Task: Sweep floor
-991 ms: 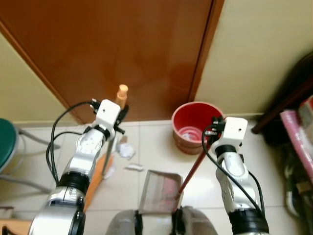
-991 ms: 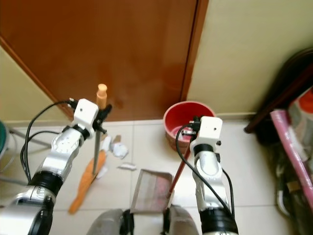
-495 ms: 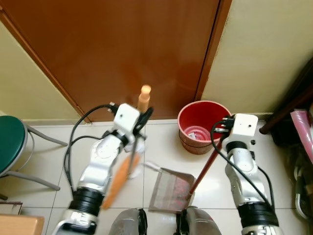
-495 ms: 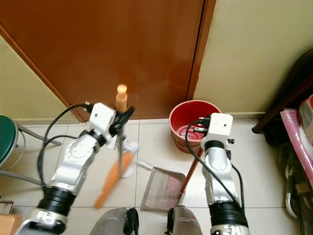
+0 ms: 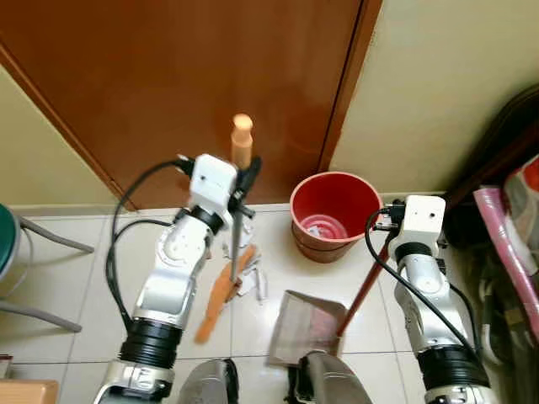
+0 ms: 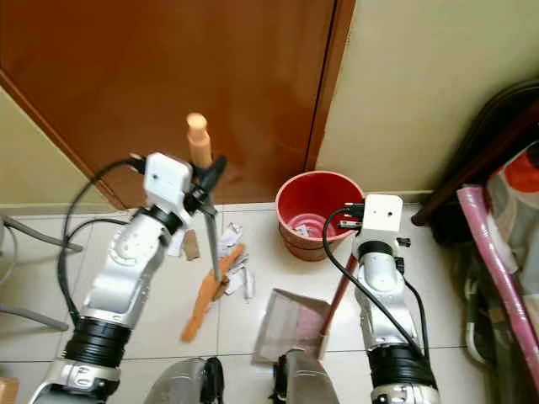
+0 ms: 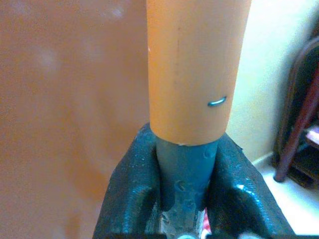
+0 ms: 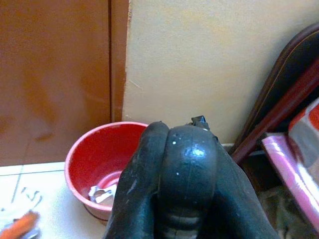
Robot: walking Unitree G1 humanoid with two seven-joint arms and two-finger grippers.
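Left eye view: the broom (image 5: 229, 278) is gripped by the left gripper (image 5: 240, 189), its orange head among paper scraps (image 5: 250, 282) on the floor tiles (image 5: 101, 278). Right eye view: the dustpan (image 6: 290, 324) lies before the red bucket (image 6: 313, 215). Left wrist view: fingers (image 7: 132, 194) are clamped round the handle. Right wrist view: the right gripper (image 8: 174, 184) is closed on the dustpan's handle.

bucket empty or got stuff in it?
Not empty. The red bucket stands upright by the door frame, with a few pale scraps on its bottom, seen in the right wrist view too.

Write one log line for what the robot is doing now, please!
task: sweep floor | left gripper: shut on broom, head at paper scraps | right gripper: shut on dustpan handle | bin: by door
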